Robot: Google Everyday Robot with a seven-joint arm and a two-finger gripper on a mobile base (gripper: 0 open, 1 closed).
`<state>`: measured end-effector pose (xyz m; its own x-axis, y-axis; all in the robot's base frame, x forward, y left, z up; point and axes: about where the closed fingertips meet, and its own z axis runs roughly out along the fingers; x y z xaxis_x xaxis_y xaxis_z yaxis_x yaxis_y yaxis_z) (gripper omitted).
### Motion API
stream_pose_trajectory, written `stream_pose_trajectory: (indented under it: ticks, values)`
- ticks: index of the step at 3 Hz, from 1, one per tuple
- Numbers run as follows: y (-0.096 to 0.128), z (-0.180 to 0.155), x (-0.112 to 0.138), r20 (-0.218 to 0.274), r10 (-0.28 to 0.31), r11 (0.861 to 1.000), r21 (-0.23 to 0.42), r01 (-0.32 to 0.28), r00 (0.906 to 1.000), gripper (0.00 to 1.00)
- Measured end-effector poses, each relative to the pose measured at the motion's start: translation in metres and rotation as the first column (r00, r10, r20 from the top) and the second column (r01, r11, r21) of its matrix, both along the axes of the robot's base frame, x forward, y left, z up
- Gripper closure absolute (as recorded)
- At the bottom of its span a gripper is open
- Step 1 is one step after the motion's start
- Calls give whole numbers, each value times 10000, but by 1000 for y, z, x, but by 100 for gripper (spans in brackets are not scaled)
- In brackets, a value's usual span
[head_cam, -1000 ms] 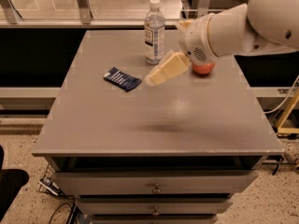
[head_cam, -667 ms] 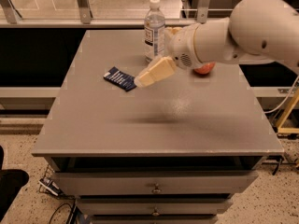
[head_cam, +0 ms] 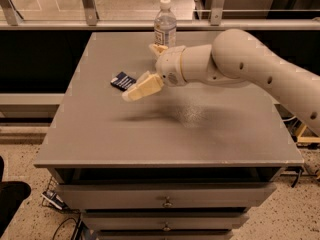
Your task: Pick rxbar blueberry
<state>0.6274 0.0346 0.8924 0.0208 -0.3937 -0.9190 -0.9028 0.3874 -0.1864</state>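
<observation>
Arm [head_cam: 240, 59] swung toward rxbar blueberry [head_cam: 123, 81]; pincer [head_cam: 141, 72] spread wide, lower finger [head_cam: 142, 87] just beside it, forearm level over table [head_cam: 165, 139].

The gripper [head_cam: 141, 71] hangs left of centre over the grey counter [head_cam: 165, 134], jaws spread apart, the lower one just beside the rxbar blueberry [head_cam: 122, 80]. A water bottle [head_cam: 165, 26] stands upper centre.
</observation>
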Motion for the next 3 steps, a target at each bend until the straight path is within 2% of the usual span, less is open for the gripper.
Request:
stream_pose_trajectory:
  ticks: [1, 3]
  values:
    - [23, -18, 4, -147, 424, 9983, 417, -418, 9990, 0]
    - [38, -50, 6, -542, 573, 9947, 888, -523, 9969, 0]
